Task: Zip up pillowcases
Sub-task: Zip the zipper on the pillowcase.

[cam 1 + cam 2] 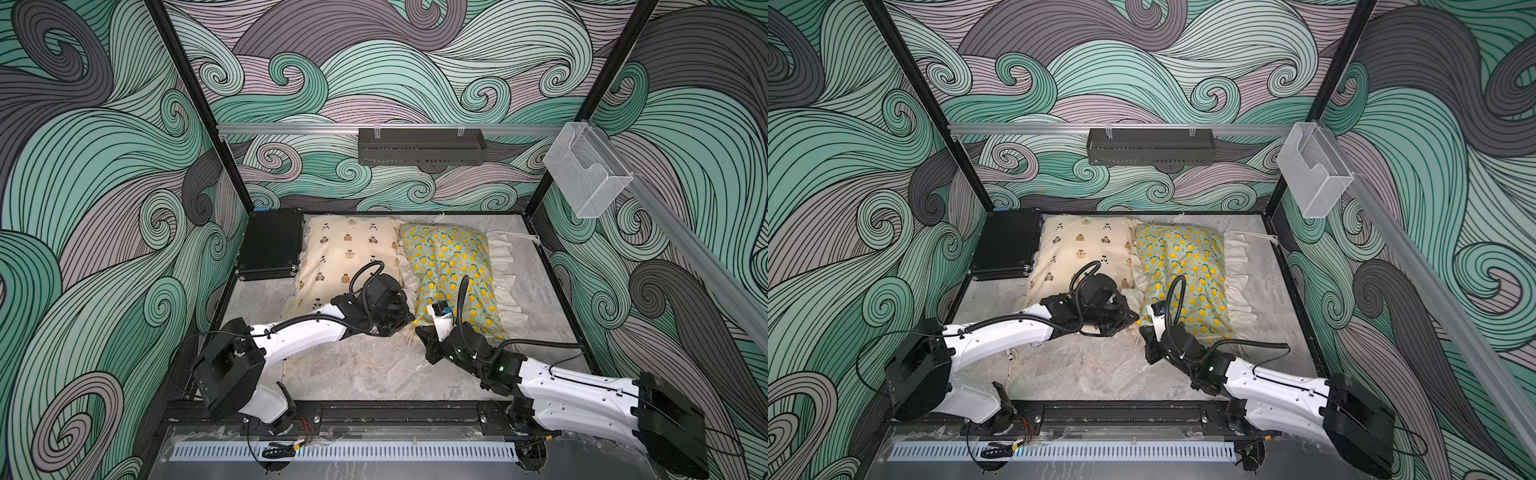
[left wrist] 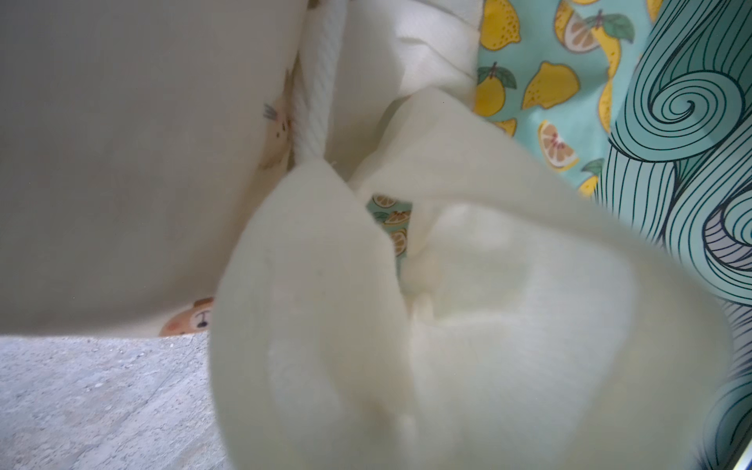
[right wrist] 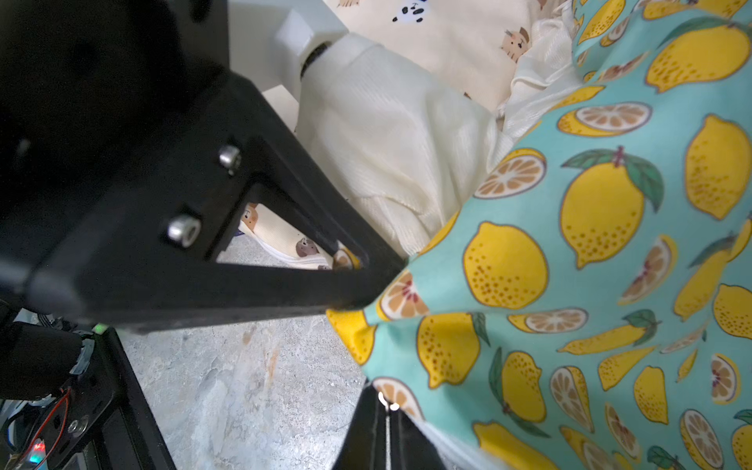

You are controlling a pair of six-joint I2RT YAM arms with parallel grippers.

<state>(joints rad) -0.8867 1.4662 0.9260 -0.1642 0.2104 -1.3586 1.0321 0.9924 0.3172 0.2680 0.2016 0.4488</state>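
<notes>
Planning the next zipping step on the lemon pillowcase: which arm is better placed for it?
Right, likely: the right fingers pinch the lemon pillowcase at its near edge; the left fingers are buried in cream ruffle.

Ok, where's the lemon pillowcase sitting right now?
In both top views the lemon pillowcase lies right of centre, against the cream bear pillowcase, with the right gripper at its near corner.

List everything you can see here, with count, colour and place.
bear pillowcase: one, cream, far middle of table
lemon pillowcase: one, teal and yellow, to its right
hard case: one, black, far left corner
rack: one, black, back rail
holder: one, clear, right rail
table: one, grey marbled, underneath all
left gripper: one, black, shut on cream ruffle
right gripper: one, black, shut on lemon pillowcase's near edge
</notes>
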